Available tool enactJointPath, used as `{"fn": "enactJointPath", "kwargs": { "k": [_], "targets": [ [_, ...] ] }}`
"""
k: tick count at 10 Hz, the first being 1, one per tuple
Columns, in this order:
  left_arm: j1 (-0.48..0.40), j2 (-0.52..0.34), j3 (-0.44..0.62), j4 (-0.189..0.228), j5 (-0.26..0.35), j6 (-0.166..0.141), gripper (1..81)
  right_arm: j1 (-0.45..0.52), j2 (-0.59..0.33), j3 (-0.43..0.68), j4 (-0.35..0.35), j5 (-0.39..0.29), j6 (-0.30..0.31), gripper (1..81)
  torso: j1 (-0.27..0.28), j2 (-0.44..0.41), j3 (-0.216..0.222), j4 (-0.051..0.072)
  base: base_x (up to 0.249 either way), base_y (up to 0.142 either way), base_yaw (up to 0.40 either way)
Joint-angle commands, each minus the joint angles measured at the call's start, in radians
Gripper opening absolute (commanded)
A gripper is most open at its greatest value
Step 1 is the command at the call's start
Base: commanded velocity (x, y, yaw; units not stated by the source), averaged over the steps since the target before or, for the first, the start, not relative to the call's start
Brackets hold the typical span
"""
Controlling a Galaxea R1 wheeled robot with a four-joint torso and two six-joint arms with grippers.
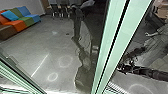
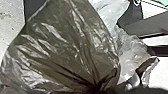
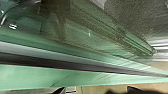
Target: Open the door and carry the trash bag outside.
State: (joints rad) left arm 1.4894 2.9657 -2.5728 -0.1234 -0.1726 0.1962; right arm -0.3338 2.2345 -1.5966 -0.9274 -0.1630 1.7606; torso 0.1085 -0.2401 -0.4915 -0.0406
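Grey floor, multicoloured sofa on it. Left gripper clamped on gathered dark trash bag. Right gripper: can't tell.

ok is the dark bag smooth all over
No, the dark bag is creased all over, its folds drawn together into a tight bunch.

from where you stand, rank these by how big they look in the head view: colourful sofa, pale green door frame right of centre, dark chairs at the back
1. pale green door frame
2. colourful sofa
3. dark chairs, taken together
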Motion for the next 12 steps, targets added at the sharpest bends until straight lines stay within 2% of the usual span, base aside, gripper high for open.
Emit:
{"fn": "enactJointPath", "kwargs": {
  "k": [1, 2, 3, 4, 6, 7, 9, 11, 12],
  "targets": [
    [0.01, 0.004, 0.013, -0.001, 0.081, -0.001, 1.0, 0.259, -0.108, -0.213, 0.167, -0.63, -0.394, 81.1, 0.0, 0.0, 0.0, 0.0, 0.0, 0.0, 0.0],
    [0.009, 0.006, 0.013, 0.001, 0.081, -0.001, 1.0, 0.288, -0.108, -0.247, 0.147, -0.702, -0.441, 81.1, 0.0, 0.0, 0.0, 0.0, 0.0, 0.0, 0.0],
    [0.009, 0.009, 0.013, 0.001, 0.081, -0.001, 1.0, 0.298, -0.106, -0.267, 0.096, -0.74, -0.469, 81.1, 0.0, 0.0, 0.0, 0.0, 0.0, 0.0, 0.0],
    [0.009, 0.012, 0.013, 0.001, 0.081, 0.0, 1.0, 0.298, -0.103, -0.282, -0.008, -0.795, -0.474, 81.1, -0.001, 0.0, 0.0, 0.0, 0.0, 0.0, 0.0],
    [0.01, 0.009, 0.013, 0.002, 0.081, 0.0, 1.0, 0.305, -0.099, -0.325, -0.164, -0.864, -0.472, 81.1, -0.001, 0.0, 0.0, 0.0, 0.0, 0.0, 0.0],
    [0.009, 0.012, 0.013, 0.004, 0.081, 0.0, 1.0, 0.308, -0.11, -0.322, -0.284, -0.913, -0.463, 81.1, -0.001, 0.0, 0.0, 0.001, 0.0, 0.0, 0.0],
    [0.007, 0.021, 0.013, 0.008, 0.079, 0.0, 1.0, 0.293, -0.137, -0.318, -0.394, -0.915, -0.457, 81.1, 0.0, 0.0, 0.0, 0.002, 0.0, 0.0, 0.0],
    [0.007, 0.021, 0.013, 0.01, 0.081, 0.0, 1.0, 0.282, -0.138, -0.336, -0.54, -0.917, -0.446, 81.1, 0.0, 0.0, 0.0, 0.003, 0.0, 0.0, 0.0],
    [0.007, 0.02, 0.013, 0.01, 0.081, 0.0, 1.0, 0.296, -0.148, -0.345, -0.571, -0.919, -0.438, 81.1, 0.0, 0.0, 0.0, 0.003, 0.0, 0.0, 0.0]
  ]
}}
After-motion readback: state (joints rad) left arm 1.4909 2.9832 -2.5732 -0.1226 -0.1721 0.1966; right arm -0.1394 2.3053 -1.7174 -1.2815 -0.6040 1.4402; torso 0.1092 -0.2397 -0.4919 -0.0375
